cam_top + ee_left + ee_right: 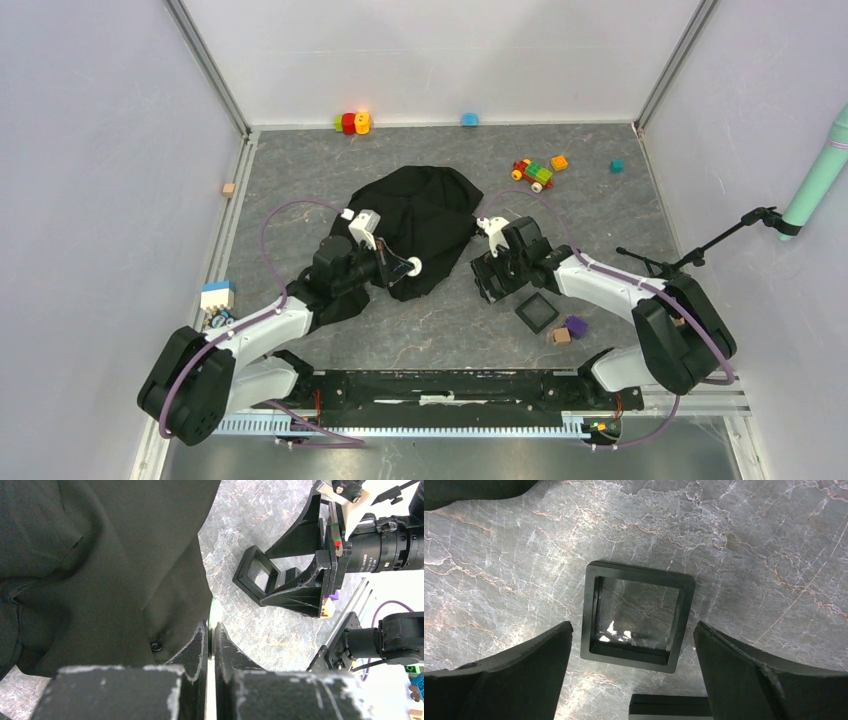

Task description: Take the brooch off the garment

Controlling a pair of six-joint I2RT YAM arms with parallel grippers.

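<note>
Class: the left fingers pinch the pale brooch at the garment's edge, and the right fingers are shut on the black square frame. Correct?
No. The right fingers are open, spread wide of the black square frame, as the right wrist view shows. The left fingers do pinch the brooch at the garment's edge.

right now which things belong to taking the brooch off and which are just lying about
In the job: brooch, black garment, black square frame, left claw shut on the brooch.
Lying about: purple block, toy bricks.
</note>
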